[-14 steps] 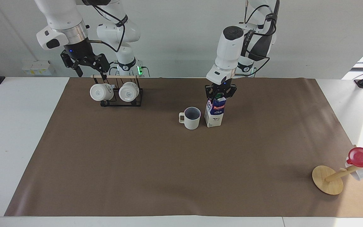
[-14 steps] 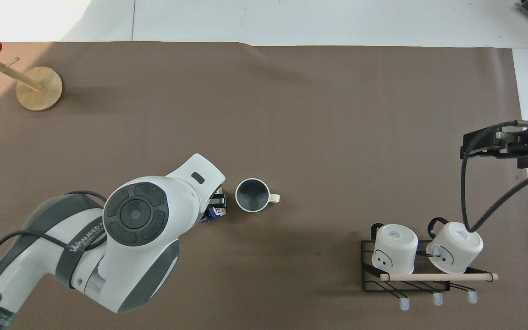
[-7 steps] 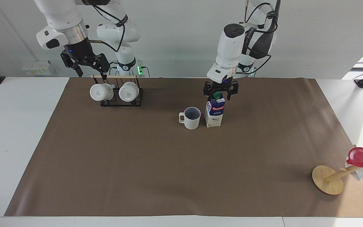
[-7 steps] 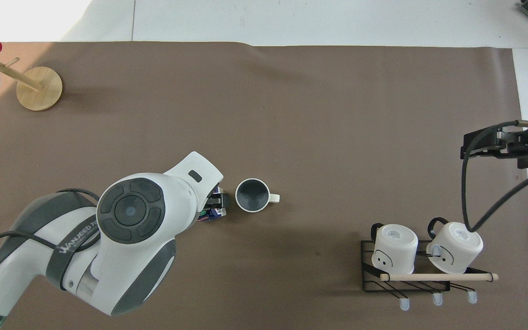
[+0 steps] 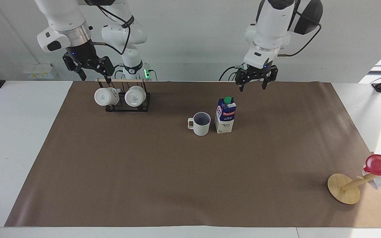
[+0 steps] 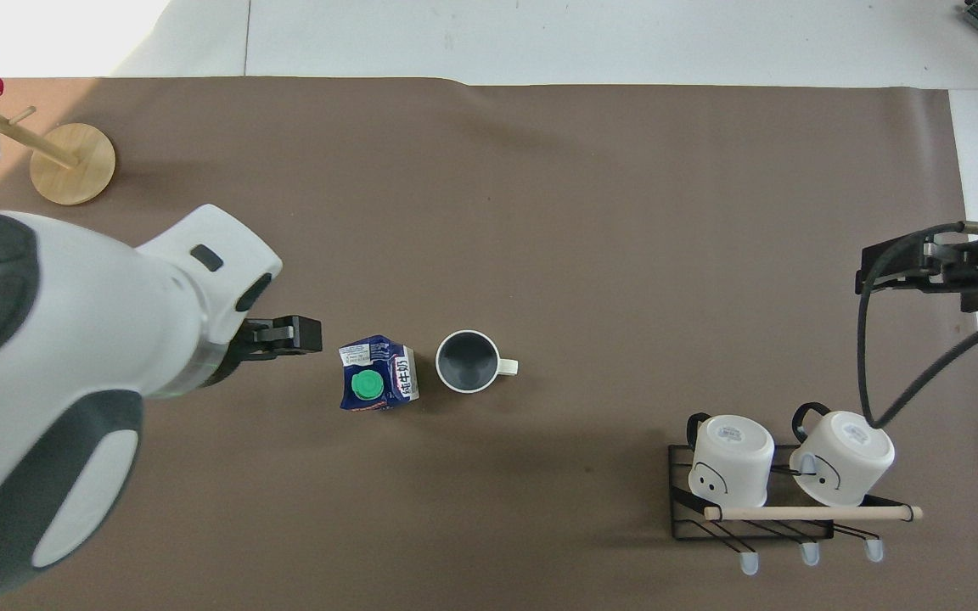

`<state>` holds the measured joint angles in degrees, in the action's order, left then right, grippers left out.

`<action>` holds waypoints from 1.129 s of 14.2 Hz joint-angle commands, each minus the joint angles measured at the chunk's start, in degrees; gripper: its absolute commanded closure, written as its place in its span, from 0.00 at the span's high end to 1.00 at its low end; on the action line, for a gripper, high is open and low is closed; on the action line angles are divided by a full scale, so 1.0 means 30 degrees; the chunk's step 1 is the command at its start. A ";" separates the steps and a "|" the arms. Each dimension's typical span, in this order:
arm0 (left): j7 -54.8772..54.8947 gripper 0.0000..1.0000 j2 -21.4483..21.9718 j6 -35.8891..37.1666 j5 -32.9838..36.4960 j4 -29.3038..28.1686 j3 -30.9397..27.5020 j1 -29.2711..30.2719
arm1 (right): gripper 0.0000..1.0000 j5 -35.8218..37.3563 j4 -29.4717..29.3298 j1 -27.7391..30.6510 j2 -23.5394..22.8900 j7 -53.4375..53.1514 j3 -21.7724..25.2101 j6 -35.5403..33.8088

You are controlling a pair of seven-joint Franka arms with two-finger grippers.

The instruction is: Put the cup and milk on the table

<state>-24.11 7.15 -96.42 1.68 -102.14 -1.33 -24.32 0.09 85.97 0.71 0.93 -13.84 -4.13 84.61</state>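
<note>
**Milk and cup set down, both end effectors clear**

Milk stands upright on the tabletop, just beside the cup, a narrow gap between them. I read the left end effector as raised over the paper, fingers apart, empty. The right end effector waits above the mug rack, fingers apart. Risk, in my judgement: a low pass by the left arm could tip the tall carton against the cup.

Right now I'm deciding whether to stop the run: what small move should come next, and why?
Probably just draw the left gripper back to rest. The milk stands upright beside the cup on the table, nothing gripped; the left gripper hangs open, clear of the carton. The right gripper waits open above the mug rack.
</note>
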 commanded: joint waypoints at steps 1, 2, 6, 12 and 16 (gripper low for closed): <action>0.4006 1.00 -0.0185 0.1725 -0.0297 0.1641 0.0092 0.2559 | 1.00 -0.0410 -0.0123 0.0204 0.0071 0.0306 -0.0001 -0.0313; 0.5096 1.00 -0.0156 0.2048 -0.0297 0.1934 0.0092 0.3323 | 1.00 -0.0410 -0.0123 0.0204 0.0071 0.0306 -0.0001 -0.0313; 0.8029 1.00 -0.0098 0.3192 -0.0297 0.2640 0.0063 0.5406 | 1.00 -0.0410 -0.0123 0.0204 0.0071 0.0306 -0.0001 -0.0313; 0.8417 1.00 -0.0038 0.4073 -0.0210 0.2757 0.0063 0.6085 | 1.00 -0.0410 -0.0123 0.0204 0.0071 0.0306 -0.0001 -0.0313; 0.8214 1.00 0.0079 0.3985 -0.1023 0.2845 0.0093 0.6084 | 1.00 -0.0410 -0.0123 0.0204 0.0071 0.0306 -0.0001 -0.0313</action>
<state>0.42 7.30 -85.81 0.68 -94.61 -1.46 -6.85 0.09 85.97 0.71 0.93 -13.84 -4.13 84.61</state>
